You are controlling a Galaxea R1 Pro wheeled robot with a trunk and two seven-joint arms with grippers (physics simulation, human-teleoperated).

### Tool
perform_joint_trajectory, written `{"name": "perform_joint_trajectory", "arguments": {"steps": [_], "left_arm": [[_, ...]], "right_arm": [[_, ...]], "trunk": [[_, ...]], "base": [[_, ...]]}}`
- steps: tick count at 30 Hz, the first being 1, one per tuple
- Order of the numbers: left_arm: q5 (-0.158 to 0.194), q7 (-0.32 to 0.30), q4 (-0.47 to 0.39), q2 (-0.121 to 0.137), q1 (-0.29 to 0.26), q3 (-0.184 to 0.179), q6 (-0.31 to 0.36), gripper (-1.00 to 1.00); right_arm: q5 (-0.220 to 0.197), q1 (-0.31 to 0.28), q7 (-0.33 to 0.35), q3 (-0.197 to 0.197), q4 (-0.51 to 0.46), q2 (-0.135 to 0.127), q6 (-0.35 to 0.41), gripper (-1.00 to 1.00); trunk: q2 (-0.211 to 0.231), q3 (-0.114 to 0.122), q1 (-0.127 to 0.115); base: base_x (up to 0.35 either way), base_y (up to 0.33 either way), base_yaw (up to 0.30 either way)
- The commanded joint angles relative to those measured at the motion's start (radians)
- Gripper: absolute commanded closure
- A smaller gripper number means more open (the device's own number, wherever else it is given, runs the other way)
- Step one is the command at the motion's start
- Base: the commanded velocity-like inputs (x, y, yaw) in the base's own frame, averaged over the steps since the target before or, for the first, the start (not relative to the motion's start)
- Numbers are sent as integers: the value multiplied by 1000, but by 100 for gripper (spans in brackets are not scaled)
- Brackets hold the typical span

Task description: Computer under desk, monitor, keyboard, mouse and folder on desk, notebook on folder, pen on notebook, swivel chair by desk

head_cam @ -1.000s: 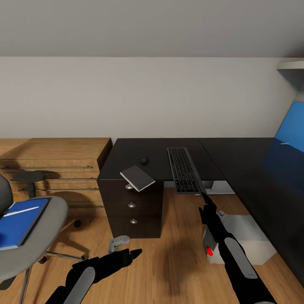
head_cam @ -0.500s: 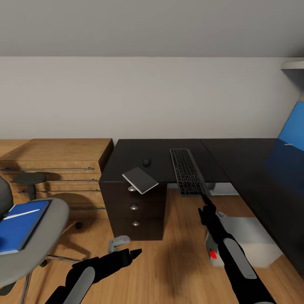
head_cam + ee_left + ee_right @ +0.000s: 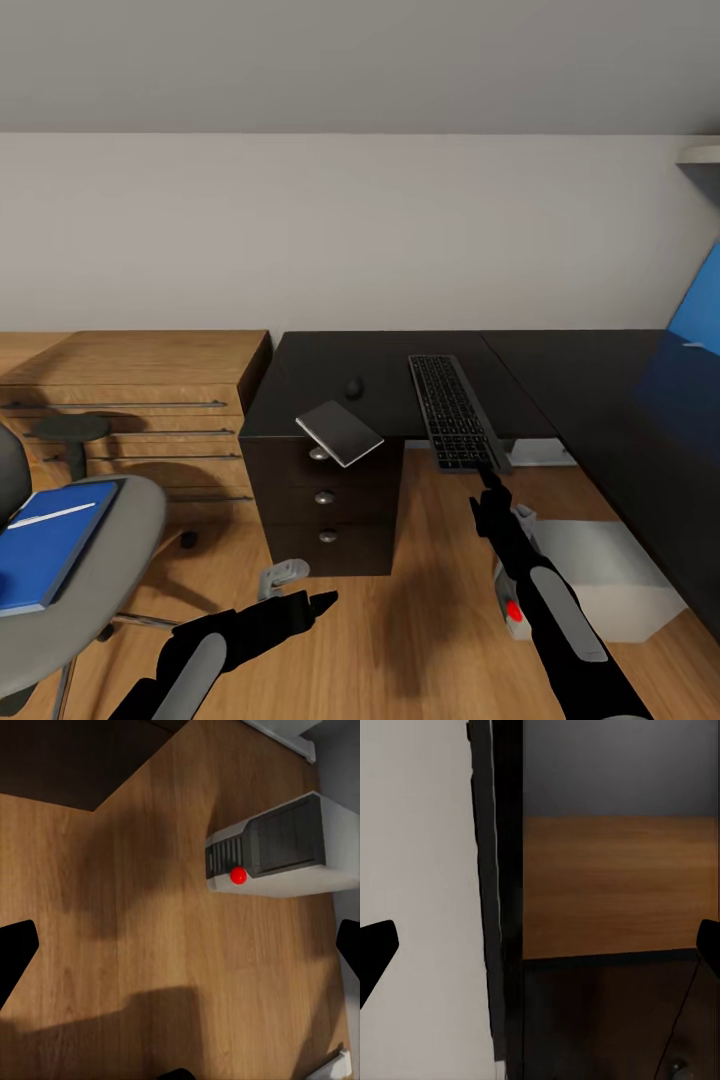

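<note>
- The counter (image 3: 330, 362), L-shaped with a black top, stands against the white wall; a dark three-drawer unit (image 3: 325, 495) with round silver knobs sits under its left end.
- A low light-wood cabinet (image 3: 130, 400) adjoins the counter on the left.
- The swivel chair (image 3: 95, 570), grey, stands at the left edge of the head view, well apart from the counter, on the plank floor (image 3: 420, 620).
- The computer (image 3: 590, 580), a light grey tower, lies on the floor under the counter's right wing; its front with a red light (image 3: 238, 875) faces left.
- The folder (image 3: 45, 540), bright blue, lies flat on the chair seat, with a thin white pen (image 3: 50, 515) on top of it.
- The keyboard (image 3: 452, 410) lies lengthwise on the counter, its near end overhanging the front edge.
- The notebook (image 3: 340, 432), a thin grey slab, rests at the front edge of the counter above the drawers, partly overhanging and tilted.
- The mouse (image 3: 354, 386), a small black dome, sits on the counter behind the notebook and left of the keyboard, touching neither.
- The left pincer (image 3: 300, 605) hovers low over the floor, open and holding nothing; its wrist view shows two fingertips (image 3: 15, 952) spread wide.
- The right pincer (image 3: 487, 478) points up at the near end of the keyboard, open and empty, fingertips (image 3: 375, 949) set wide apart.
</note>
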Motion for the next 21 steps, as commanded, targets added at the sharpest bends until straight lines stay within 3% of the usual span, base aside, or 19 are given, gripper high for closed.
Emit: {"name": "perform_joint_trajectory", "arguments": {"steps": [1, 21], "left_arm": [[9, 7, -1, 1, -1, -3, 2, -100], [9, 7, 0, 1, -1, -13, 2, -100]], "right_arm": [[-10, 0, 3, -2, 3, 0, 7, -100], [-6, 0, 3, -1, 13, -3, 8, -100]], "trunk": [[0, -1, 0], [0, -1, 0]], "base": [[5, 5, 0], [1, 1, 0]]}}
